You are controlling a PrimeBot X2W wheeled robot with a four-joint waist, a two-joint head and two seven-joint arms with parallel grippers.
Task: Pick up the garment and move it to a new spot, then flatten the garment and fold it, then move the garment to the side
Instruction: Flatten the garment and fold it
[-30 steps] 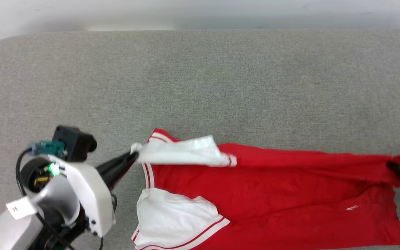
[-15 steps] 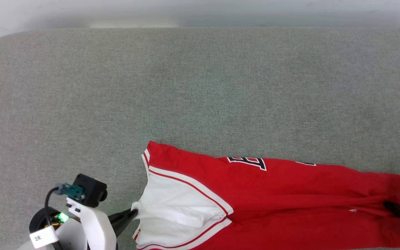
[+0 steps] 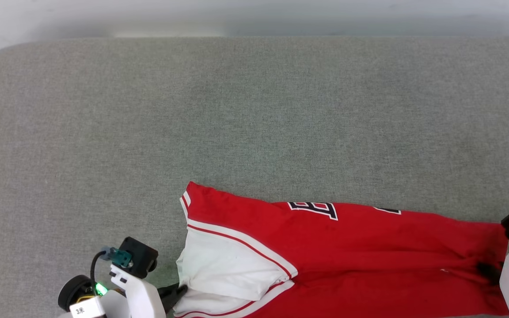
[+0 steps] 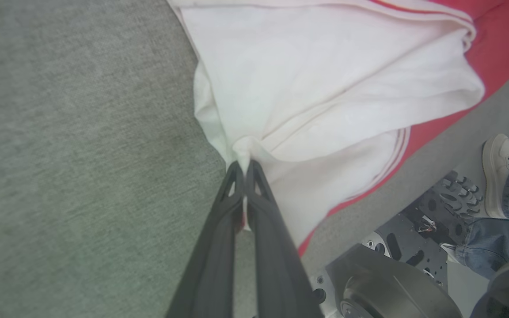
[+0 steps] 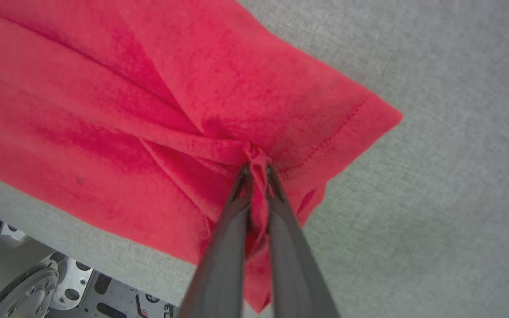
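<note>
Shirt [image 3: 360,251], red, stretched across the bottom of the frame on gray cloth surface [image 3: 237,110], left gripper [image 4: 243,165] pinching its white sleeve [image 4: 325,79] at lower left, right gripper [image 5: 256,170] pinching its red hem [image 5: 338,132] at lower right, both pressed tight.

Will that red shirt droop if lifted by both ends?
Probably floppy: the garment bunches into folds where the right hand pinches it. Likely light: thin cloth, soft wrinkles. The left hand seems to grip it securely.
</note>
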